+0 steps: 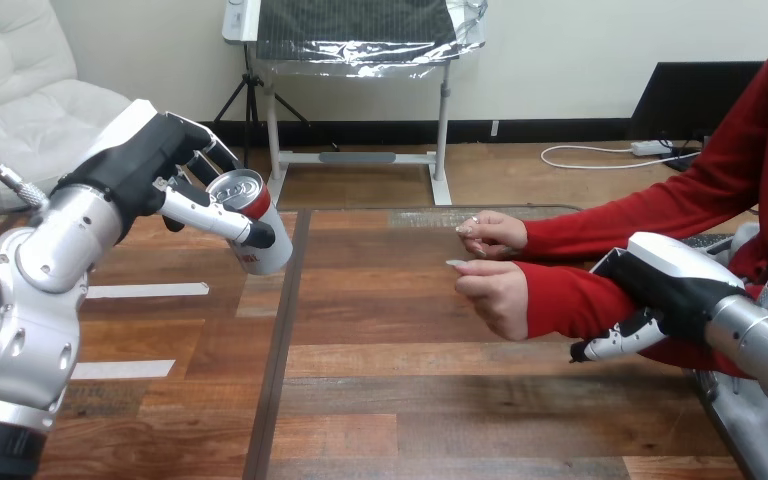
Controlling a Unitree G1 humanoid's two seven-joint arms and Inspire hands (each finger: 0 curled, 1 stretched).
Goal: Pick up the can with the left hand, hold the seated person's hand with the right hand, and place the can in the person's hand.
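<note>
A red and white can point(268, 232) with a silver top hangs tilted above the table's left half, its top turned toward me. My left hand point(138, 160) is shut on it, thumb along its near side and fingers behind it. At the right, the person's near hand point(490, 296) rests loosely curled above the table, with the other hand point(492, 232) just behind it. My right hand point(672, 282) lies on the near red-sleeved forearm point(570, 300), a little behind the wrist, with its thumb along the sleeve's near side. The can is well left of the person's hands.
Two white tape strips point(146, 290) point(122, 369) lie on the wooden table point(410, 400) at the left. A dark seam point(278, 360) runs down the tabletop between the can and the person's hands. A grey metal part point(755, 435) sits at the bottom right corner.
</note>
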